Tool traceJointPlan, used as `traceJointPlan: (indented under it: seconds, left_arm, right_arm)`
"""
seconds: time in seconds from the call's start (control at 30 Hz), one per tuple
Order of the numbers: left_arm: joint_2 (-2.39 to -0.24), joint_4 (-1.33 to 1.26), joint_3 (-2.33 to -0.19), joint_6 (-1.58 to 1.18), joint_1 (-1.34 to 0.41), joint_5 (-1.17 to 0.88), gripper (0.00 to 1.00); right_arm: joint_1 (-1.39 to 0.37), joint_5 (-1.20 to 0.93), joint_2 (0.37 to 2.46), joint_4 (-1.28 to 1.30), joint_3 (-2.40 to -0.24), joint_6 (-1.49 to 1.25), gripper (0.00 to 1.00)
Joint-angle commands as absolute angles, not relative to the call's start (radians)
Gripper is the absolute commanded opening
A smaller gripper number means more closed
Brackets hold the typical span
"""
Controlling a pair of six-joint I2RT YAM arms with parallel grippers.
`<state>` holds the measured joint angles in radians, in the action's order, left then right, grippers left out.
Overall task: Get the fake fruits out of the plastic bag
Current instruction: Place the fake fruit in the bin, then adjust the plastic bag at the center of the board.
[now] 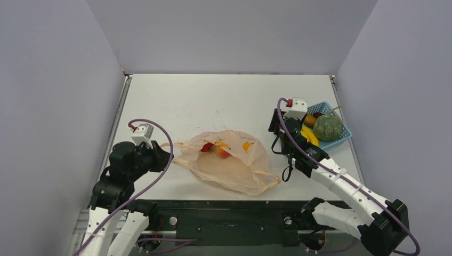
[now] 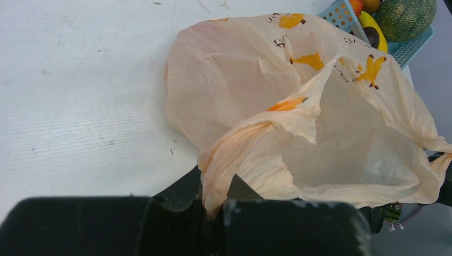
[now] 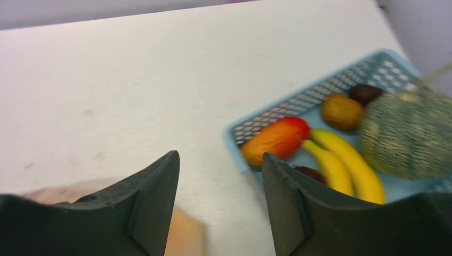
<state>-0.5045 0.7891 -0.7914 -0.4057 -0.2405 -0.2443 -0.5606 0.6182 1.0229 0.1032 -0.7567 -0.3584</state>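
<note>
The plastic bag (image 1: 234, 162) lies crumpled at the table's middle front, peach-orange with banana prints. Through its film show a red fake fruit (image 1: 207, 146) and a peach-red one (image 1: 224, 153). My left gripper (image 1: 169, 154) is shut on the bag's twisted handle (image 2: 234, 154) at the bag's left end. The wide bag mouth (image 2: 346, 144) faces the left wrist camera, and no fruit shows inside from there. My right gripper (image 3: 219, 156) hovers open and holds nothing, just left of the basket (image 3: 277, 114). A blurred peach patch (image 3: 184, 234) sits low between its fingers.
The light blue basket (image 1: 344, 130) at the right holds a green melon (image 1: 327, 127), bananas (image 3: 346, 162), a red-yellow mango (image 3: 274, 138), a brownish fruit (image 3: 341, 111) and dark maroon ones (image 3: 365, 93). Grey walls enclose the table on three sides.
</note>
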Motion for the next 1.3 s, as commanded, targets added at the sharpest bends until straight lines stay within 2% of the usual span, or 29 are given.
traceJointPlan:
  seconds: [0.0,0.23,0.4,0.53,0.7,0.97,1.1,1.27]
  left_arm:
    - [-0.511,0.748,-0.800,-0.388,-0.243,-0.259,0.00]
    - [-0.516,0.748,-0.801,-0.391,-0.243,-0.256,0.00]
    - [-0.525,0.749,-0.800,-0.391,-0.242,-0.256,0.00]
    - [-0.524,0.750,-0.801,-0.392,-0.243,-0.252,0.00]
    - [-0.537,0.750,-0.800,-0.390,-0.242,-0.256,0.00]
    - [-0.552,0.752,-0.801,-0.393,-0.245,-0.249,0.00]
    - [-0.547,0.753,-0.802,-0.395,-0.249,-0.243,0.00]
    - [-0.549,0.753,-0.801,-0.396,-0.258,-0.240,0.00]
  right_arm:
    - [-0.739,0.434,0.980,0.025,-0.832,-0.236,0.54]
    - [-1.021,0.187,1.027,-0.035,-0.899,-0.149,0.54]
    - [-1.224,0.207,1.144,-0.101,-0.897,-0.164,0.47]
    - [-1.313,0.241,1.219,-0.248,-0.811,-0.247,0.39]
    - [-1.423,0.319,1.406,-0.358,-0.783,-0.283,0.35]
    - [-1.415,0.518,1.711,-0.493,-0.836,-0.320,0.34]
    - [-1.320,0.472,1.794,-0.549,-0.859,-0.367,0.32]
    - [-1.239,0.401,1.792,-0.540,-0.874,-0.363,0.32]
